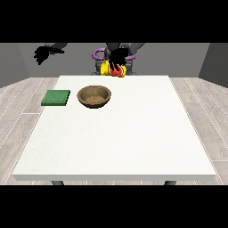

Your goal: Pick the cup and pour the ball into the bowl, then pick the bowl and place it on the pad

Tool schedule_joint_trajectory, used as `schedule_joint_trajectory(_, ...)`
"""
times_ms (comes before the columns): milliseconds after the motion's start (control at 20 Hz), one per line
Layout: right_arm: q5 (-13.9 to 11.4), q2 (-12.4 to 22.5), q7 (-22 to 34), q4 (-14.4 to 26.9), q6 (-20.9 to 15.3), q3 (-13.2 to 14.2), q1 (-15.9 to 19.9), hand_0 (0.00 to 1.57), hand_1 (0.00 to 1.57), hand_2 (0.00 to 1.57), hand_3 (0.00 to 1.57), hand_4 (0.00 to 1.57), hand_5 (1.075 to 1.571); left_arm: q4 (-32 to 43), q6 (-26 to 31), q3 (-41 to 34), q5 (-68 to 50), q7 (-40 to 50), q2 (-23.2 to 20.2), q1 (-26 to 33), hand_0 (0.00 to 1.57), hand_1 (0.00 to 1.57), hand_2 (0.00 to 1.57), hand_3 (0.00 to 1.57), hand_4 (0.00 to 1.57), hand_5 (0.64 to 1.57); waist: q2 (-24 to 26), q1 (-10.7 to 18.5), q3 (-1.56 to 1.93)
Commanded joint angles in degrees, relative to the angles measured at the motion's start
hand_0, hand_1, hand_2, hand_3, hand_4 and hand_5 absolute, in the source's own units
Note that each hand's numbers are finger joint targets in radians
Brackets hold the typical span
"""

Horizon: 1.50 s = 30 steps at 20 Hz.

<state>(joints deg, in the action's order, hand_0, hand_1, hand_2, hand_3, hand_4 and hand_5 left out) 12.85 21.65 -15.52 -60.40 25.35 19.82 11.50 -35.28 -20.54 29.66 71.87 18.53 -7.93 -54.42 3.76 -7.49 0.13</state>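
Two hands in frame. Hand at the view's left (43, 54) hangs upper left, off the tabletop (116, 142), fingers curled on nothing. Green pad (56, 98) sits left, brown bowl (94, 96) just beside it, apart. Hand at the view's right (117, 58) wraps the yellow-red cup (113, 70) at top centre, above the far edge. Ball not visible.

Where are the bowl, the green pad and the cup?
bowl (94, 103): front view, on its brown near wall.
green pad (56, 98): front view, on its top face.
cup (107, 69): front view, on its yellow side.
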Motion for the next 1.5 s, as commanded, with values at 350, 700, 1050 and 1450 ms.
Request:
schedule_joint_trajectory(350, -0.86, -0.4, -3.25, 2.7, 0.99, -0.29, -0.14, 0.0, 0.0, 0.0, 0.0, 0.0, 1.571, 5.03, 14.27, 16.82, 20.32, 2.61, 3.76, -5.26, 1.48, 1.48, 1.57, 1.57, 1.47, 1.234, -0.29, -0.27, -0.06)
schedule_joint_trajectory(700, -1.27, -1.39, -1.5, 2.92, -0.1, -0.75, -2.69, 0.0, 0.0, 0.0, 0.0, 0.0, 1.571, 1.8, 16.18, 16.16, 23.28, -3.1, 2.05, -4.13, 1.45, 1.45, 1.57, 1.57, 1.53, 1.134, 2.41, 2.38, -0.12)
schedule_joint_trajectory(1050, 1.56, -0.8, 2.21, 2.54, -1.89, 1.7, -0.96, 0.0, 0.0, 0.0, 0.0, 0.0, 1.568, -6.07, 3.18, -7.32, 1.41, 4.3, 3.86, 2.11, 1.3, 1.3, 1.57, 1.57, 1.57, 1.19, 0.68, 7.12, -0.75)
schedule_joint_trajectory(1450, 1.15, -4.99, 1.94, 0.22, -6.62, 0.45, 4.29, 0.0, 0.0, 0.0, 0.0, 0.35, 1.567, -18.54, -8.71, -22.87, -31.4, -4.58, 7.85, 14.13, 0.0, 0.0, 0.0, 0.0, 0.42, 1.561, -8.87, 8.65, -1.63)
